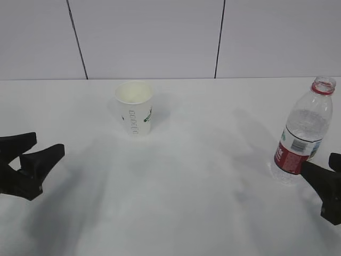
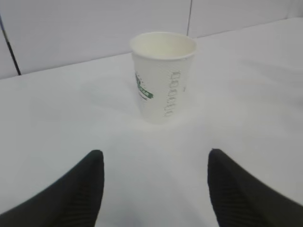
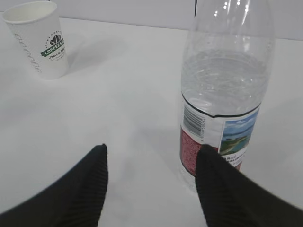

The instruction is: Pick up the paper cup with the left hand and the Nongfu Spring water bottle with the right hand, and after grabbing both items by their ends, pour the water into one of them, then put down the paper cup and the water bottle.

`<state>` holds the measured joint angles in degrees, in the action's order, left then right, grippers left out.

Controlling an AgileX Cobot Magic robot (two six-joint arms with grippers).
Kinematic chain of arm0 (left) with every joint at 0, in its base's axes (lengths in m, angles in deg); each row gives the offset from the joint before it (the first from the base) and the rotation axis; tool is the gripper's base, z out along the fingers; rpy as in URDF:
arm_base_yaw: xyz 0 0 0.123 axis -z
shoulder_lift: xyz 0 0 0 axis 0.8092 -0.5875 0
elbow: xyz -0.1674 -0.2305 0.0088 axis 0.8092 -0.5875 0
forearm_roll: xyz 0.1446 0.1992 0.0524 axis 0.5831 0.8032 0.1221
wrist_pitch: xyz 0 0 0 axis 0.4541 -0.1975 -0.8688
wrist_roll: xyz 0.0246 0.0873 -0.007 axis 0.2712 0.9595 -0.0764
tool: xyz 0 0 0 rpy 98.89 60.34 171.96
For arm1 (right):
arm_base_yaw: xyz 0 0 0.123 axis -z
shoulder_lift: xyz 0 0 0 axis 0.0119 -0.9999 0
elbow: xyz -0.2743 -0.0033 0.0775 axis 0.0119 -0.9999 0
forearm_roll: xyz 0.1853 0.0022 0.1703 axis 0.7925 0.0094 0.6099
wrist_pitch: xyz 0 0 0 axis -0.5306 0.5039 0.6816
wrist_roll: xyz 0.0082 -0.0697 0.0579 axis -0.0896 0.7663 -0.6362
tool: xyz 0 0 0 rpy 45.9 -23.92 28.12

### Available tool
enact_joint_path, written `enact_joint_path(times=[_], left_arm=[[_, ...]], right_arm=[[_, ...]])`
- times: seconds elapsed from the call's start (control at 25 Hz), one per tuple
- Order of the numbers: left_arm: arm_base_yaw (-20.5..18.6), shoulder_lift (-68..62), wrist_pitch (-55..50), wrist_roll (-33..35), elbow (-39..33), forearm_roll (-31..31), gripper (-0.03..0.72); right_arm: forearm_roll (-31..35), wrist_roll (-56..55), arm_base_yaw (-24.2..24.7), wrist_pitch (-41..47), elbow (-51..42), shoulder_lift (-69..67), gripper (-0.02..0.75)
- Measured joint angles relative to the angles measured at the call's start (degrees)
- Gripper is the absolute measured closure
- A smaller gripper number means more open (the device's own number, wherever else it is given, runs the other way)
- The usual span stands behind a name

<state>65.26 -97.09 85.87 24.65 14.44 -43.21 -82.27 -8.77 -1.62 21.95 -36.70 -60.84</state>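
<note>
A white bench fills the scene, backed by a pale panelled wall with two dark seams. On the bench's right side stands the Nongfu Spring water bottle, upright and capless, its red neck ring at the top and its red-and-white label low on the body; the water inside reaches roughly to the shoulder above the label. The right hand's end effector sits low just beside the bottle's base with its jaws partly open; in the right wrist view the bottle lies off to one side of the gap, one black finger overlapping its lower label, and whether it touches cannot be told. At the bench's left edge the left hand's end effector has its jaws wide apart and holds nothing. The paper cup stands upright toward the back, left of centre, well apart from the bottle, facing the left end effector's gap.
</note>
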Motion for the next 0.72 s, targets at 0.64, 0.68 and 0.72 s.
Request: enact_joint_path(times=[0.64, 0.68, 0.72], left_arm=[[0.00, -7.14, 2.59, -0.26, 0.62, 5.38, 0.181], [0.00, -7.36, 2.59, -0.26, 0.66, 5.83, 0.181], [0.00, -7.46, 2.59, -0.26, 0.91, 6.28, 0.181]], right_arm=[[1.10, 0.13, 0.00, 0.00, 0.00, 0.00, 0.292], [1.40, 0.13, 0.00, -0.03, 0.00, 0.00, 0.292], [1.67, 0.13, 0.00, -0.12, 0.00, 0.00, 0.292]])
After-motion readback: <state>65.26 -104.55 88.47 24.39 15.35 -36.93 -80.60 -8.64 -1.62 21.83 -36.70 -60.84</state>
